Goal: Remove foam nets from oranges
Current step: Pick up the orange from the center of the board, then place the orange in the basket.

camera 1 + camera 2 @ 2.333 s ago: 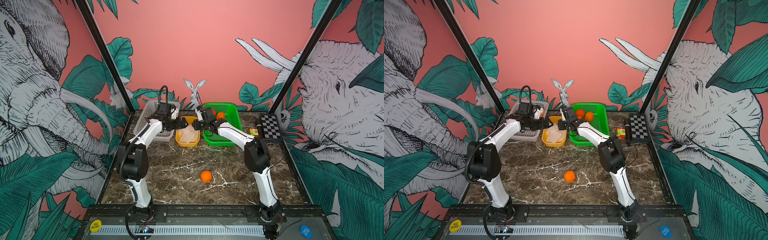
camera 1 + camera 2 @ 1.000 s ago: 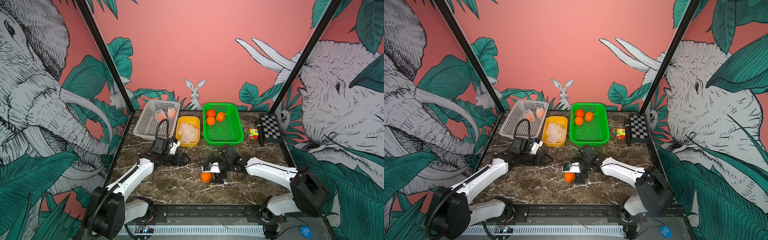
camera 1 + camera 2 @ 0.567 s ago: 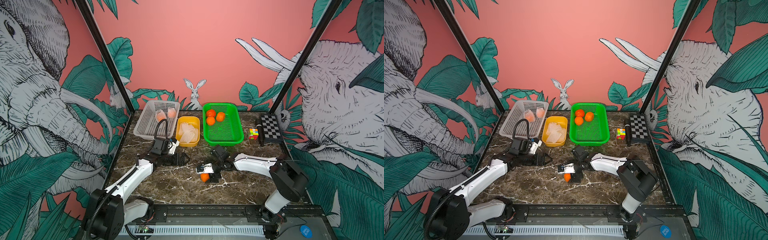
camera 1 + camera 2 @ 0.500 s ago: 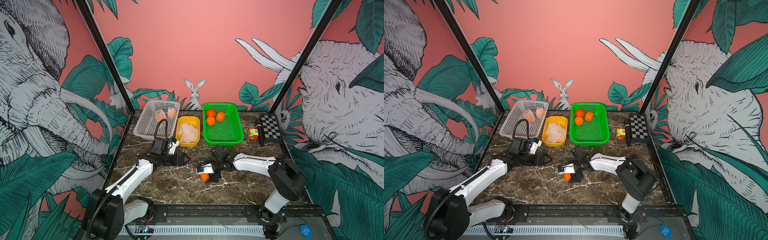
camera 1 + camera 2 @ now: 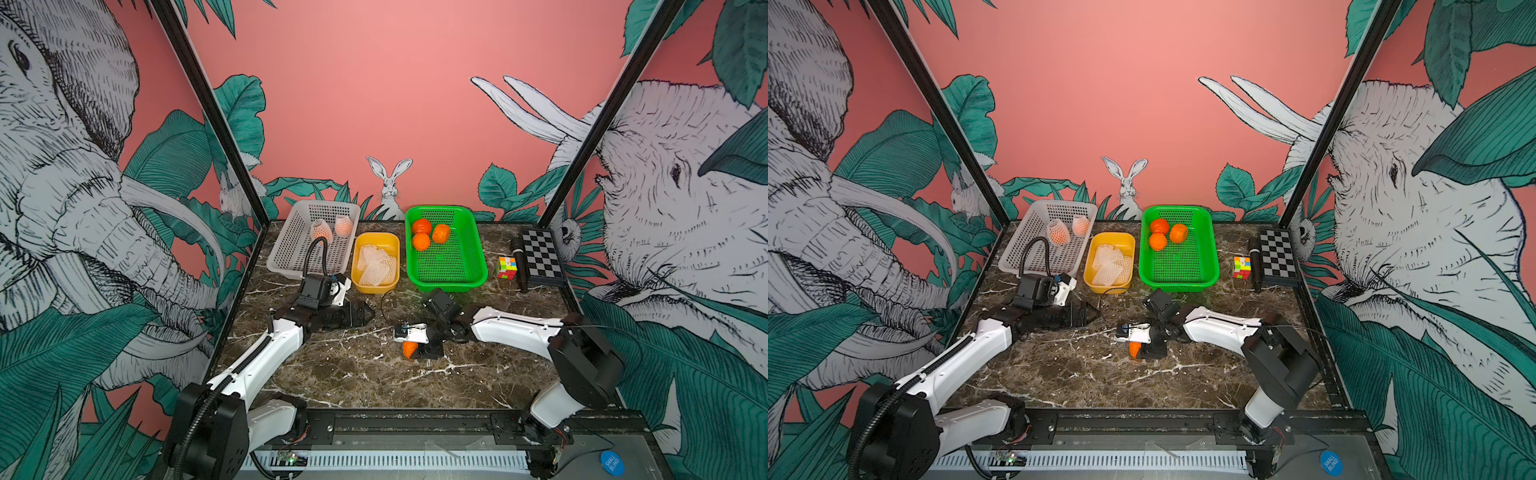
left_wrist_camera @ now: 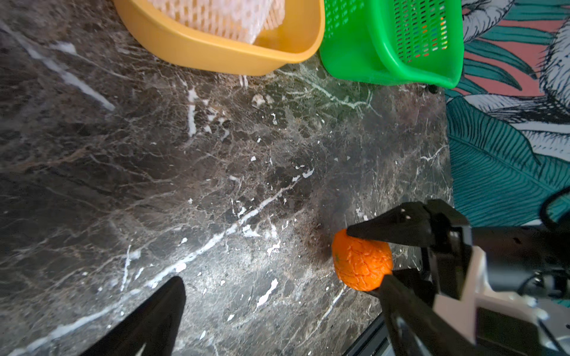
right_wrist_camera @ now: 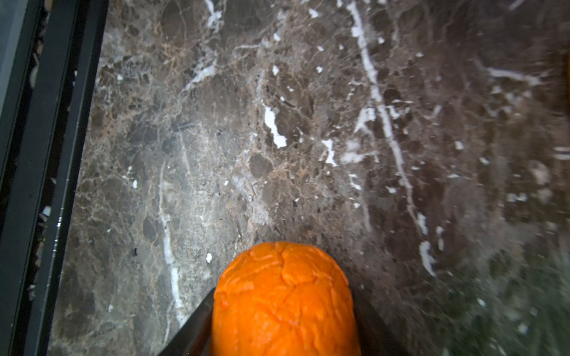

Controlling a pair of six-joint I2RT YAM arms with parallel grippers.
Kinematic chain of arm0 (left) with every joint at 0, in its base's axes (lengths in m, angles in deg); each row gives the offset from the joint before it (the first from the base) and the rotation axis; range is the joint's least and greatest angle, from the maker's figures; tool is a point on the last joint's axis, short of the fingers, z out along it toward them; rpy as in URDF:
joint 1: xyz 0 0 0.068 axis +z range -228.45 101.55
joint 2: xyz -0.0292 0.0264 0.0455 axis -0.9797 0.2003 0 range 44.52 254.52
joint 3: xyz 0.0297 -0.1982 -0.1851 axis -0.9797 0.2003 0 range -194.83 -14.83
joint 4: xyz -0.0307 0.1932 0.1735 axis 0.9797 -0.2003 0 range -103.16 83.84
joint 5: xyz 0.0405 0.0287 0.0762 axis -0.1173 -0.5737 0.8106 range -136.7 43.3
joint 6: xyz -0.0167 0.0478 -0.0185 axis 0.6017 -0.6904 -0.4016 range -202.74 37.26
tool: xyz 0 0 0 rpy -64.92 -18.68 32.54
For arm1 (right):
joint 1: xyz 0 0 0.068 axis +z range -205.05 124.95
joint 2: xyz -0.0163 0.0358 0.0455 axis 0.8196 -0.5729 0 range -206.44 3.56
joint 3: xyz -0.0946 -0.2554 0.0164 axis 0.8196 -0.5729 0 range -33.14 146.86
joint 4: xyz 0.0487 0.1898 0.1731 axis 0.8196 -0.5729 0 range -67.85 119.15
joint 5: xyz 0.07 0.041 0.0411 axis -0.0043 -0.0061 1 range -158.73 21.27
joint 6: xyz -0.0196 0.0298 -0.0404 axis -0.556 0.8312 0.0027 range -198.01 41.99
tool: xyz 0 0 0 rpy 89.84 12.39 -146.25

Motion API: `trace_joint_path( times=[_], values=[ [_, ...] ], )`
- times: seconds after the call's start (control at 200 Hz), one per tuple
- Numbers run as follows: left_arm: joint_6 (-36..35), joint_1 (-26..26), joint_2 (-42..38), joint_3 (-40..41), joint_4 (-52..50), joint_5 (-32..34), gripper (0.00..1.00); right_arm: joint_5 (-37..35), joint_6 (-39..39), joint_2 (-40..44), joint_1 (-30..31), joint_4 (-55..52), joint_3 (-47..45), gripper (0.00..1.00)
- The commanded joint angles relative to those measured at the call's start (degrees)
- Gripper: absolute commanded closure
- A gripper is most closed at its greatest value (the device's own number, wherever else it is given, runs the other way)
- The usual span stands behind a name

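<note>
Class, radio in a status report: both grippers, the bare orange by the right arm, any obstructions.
Left gripper open, empty. Right gripper closed on bare orange. Marble clear to green basket. Two netted oranges in white basket.

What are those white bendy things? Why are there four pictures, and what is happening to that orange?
Those are two robot arms with pincers called grippers. Two pictures come from two cameras looking down on the whole marble table. The other two come from little cameras on each arm's wrist. The right gripper is pinching a bare orange down at the table. The left gripper is open and empty. At the back, a white basket holds two oranges in foam nets, a yellow tub holds empty nets, and a green basket holds three bare oranges. A puzzle cube and a chessboard sit aside.
</note>
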Motion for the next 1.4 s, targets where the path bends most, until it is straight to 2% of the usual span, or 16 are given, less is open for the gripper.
trace_joint_path(
  times=[0.0, 0.085, 0.205, 0.315, 0.48, 0.65, 0.87, 1.395],
  values=[
    [0.9, 0.6, -2.4, -2.4, 0.5, 1.1, 0.01, -5.9, 11.6, 6.3, 0.1, -0.6, 2.0, 0.5],
    [-0.6, 0.7, -2.1, -5.3, -0.2, 1.1, 0.01, -9.9, 18.1, 9.4, -2.2, -3.6, 5.4, 0.55],
    [-1.9, 0.5, 0.6, -9.5, 0.4, -0.6, 0.01, -13.1, 31.0, 9.2, -10.5, -6.4, 13.1, 0.65],
    [-2.9, -0.4, 4.8, -14.9, 0.9, -1.1, 0.01, -14.9, 38.3, 4.0, -17.8, -9.5, 22.5, 0.68],
    [-4.7, -1.0, 10.8, -22.9, 0.5, -0.2, 0.01, -20.8, 45.1, -8.3, -25.0, -13.3, 37.0, 0.69],
    [-7.0, -0.9, 15.6, -27.8, -1.2, 1.2, 0.01, -25.5, 45.6, -22.0, -27.0, -18.4, 50.3, 0.67],
    [-6.0, -0.1, 17.3, -27.8, 0.5, 1.8, 0.01, -25.9, 47.5, -35.5, -27.5, -18.9, 62.5, 0.67],
    [-7.1, 2.1, 14.6, -26.0, -0.9, 3.9, 0.01, -27.0, 49.6, -50.2, -28.5, -20.7, 78.3, 0.66]
  ],
)
